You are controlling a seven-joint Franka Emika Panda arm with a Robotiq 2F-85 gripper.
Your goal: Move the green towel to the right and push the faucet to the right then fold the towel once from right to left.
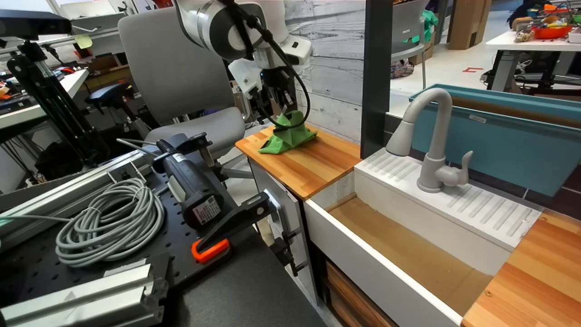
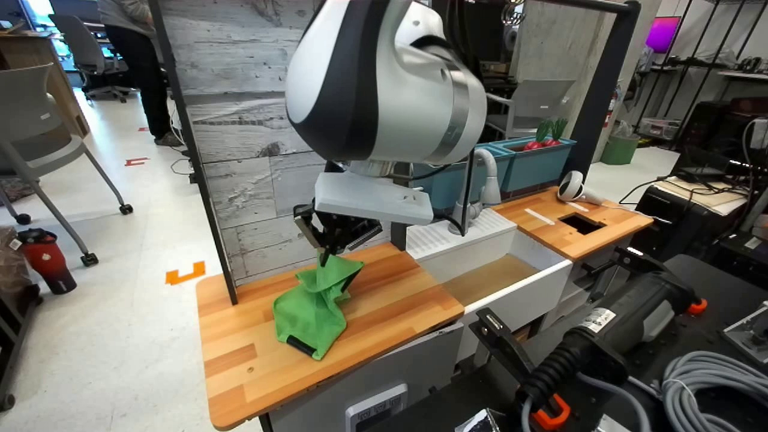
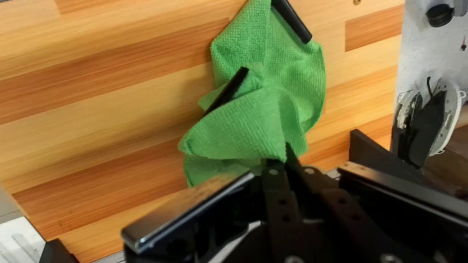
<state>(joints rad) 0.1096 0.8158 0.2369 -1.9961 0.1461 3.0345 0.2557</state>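
The green towel lies bunched on the wooden counter, left of the sink, in an exterior view. It also shows in an exterior view and in the wrist view, with black strips on its edges. My gripper points down above it. The fingertips also show in an exterior view and the wrist view. They are closed together on an edge of the towel. That part is pulled up into a peak while the rest lies on the counter. The grey faucet stands upright behind the sink, also visible in an exterior view.
The wooden counter borders the white sink. A wood-plank wall and a dark post stand along the counter's back. Teal planters stand behind the faucet. A black tool and coiled cable lie on a nearby cart.
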